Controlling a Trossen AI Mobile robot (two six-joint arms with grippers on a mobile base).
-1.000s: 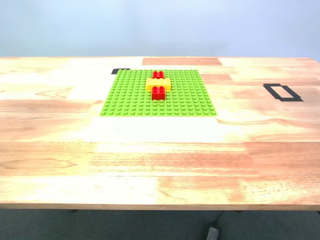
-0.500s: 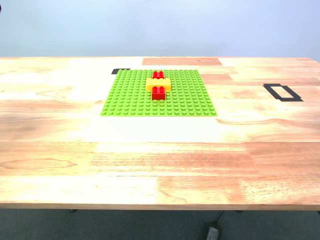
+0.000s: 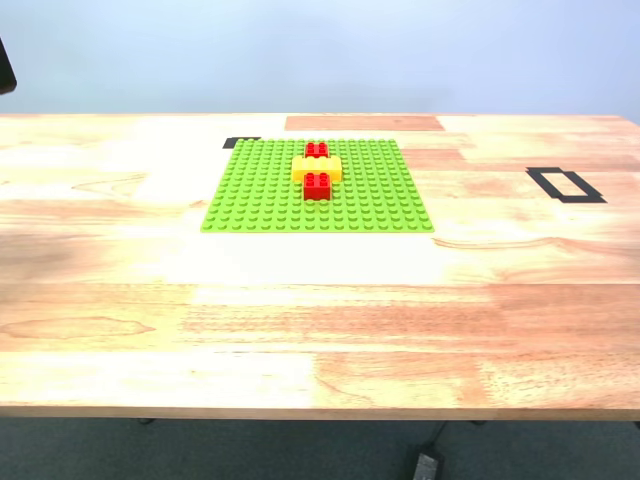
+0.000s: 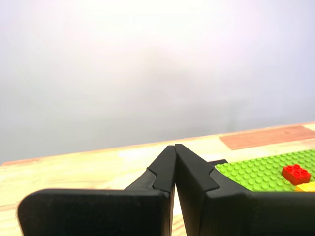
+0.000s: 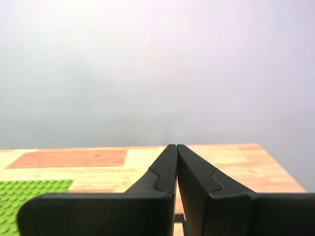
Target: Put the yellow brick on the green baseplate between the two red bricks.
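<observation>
My first gripper (image 4: 174, 146): jaws pressed together with the tips meeting, nothing between them and nothing touched. It is raised above the table (image 3: 320, 330), looking across it toward the pale wall (image 4: 147, 64).

My second gripper (image 5: 176, 145): jaws likewise closed tip to tip, holding nothing, clear of the wood and of every brick.

Neither gripper can be identified in the exterior view; only a small dark shape (image 3: 5, 68) shows at that view's left edge, above the table, and what it is cannot be told.

The green baseplate (image 3: 260, 195) lies flat on the table, nearer the far edge than the near edge and roughly midway along its length. The yellow brick (image 3: 317, 168) sits on the plate in its far half, near the plate's centre line, lying crosswise. The two red bricks (image 3: 317, 185) stand one on the far side of it and one on the near side, each right against it, so the yellow brick lies between them.

A black tape rectangle (image 3: 565, 184) is on the wood toward the exterior view's right, well apart from the plate. A short black tape mark (image 3: 240, 142) lies just beside the plate's far corner on the exterior view's left.
</observation>
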